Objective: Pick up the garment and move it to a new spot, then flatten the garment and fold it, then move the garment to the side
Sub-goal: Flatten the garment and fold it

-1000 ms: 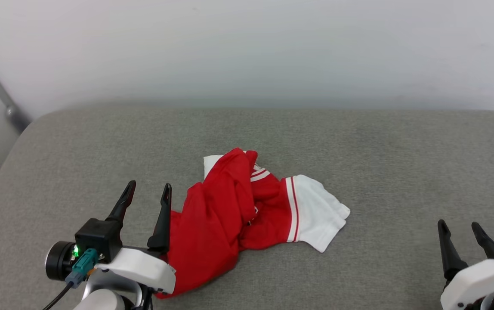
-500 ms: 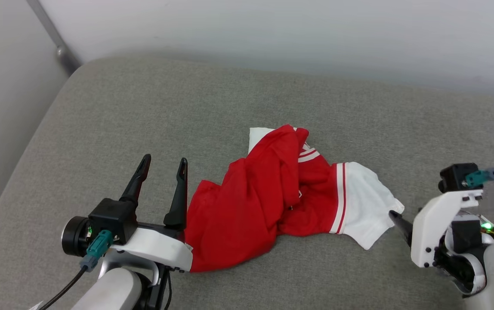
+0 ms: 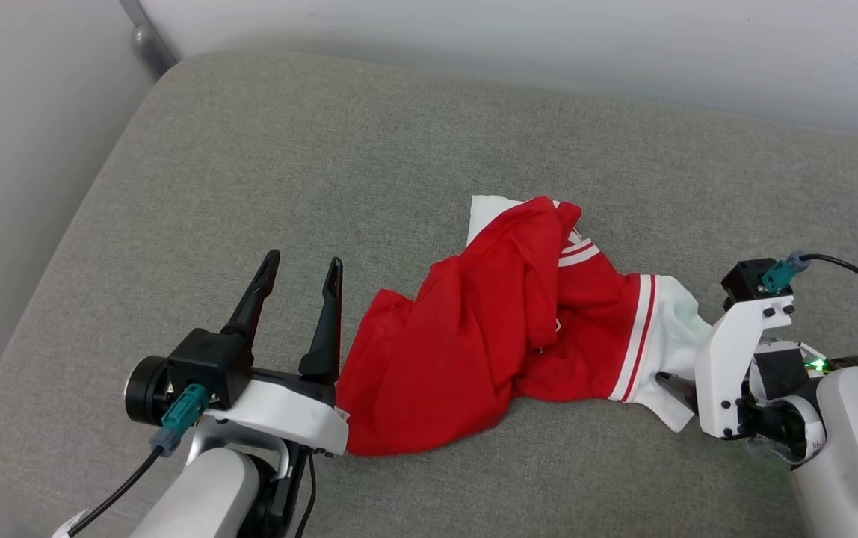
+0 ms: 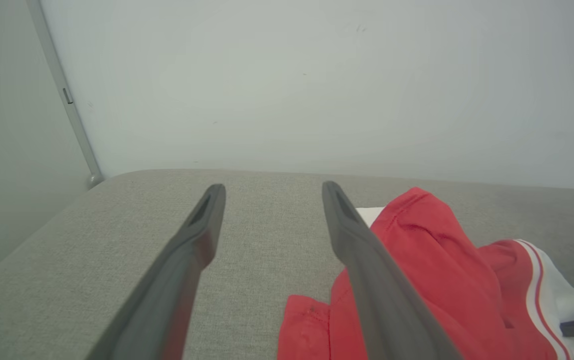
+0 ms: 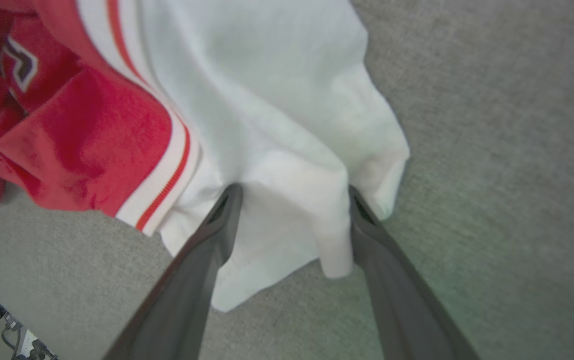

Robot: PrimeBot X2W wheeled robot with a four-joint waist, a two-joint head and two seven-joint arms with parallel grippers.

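Note:
The garment (image 3: 474,336) lies crumpled mid-cushion, red with a white sleeve (image 3: 672,321) and red-striped trim on its right side. My left gripper (image 3: 303,261) stands open just left of the red hem, with bare cushion between its fingers (image 4: 202,225). The garment (image 4: 432,250) lies below and clear of that gripper's right finger. My right gripper (image 3: 674,381) points down onto the sleeve. In the right wrist view it (image 5: 294,192) is open, its fingertips (image 5: 229,200) pressed into the white sleeve (image 5: 267,100) with a fold between them.
The grey fabric cushion (image 3: 324,149) ends in a rounded edge at the left and back, with a pale wall behind. A metal pipe (image 3: 149,37) runs down the wall at the back left corner. A cable (image 3: 847,269) trails from my right wrist.
The head camera has bent down and turned. My right gripper has swung in from the lower right and come down onto the white sleeve. The left gripper stays beside the hem.

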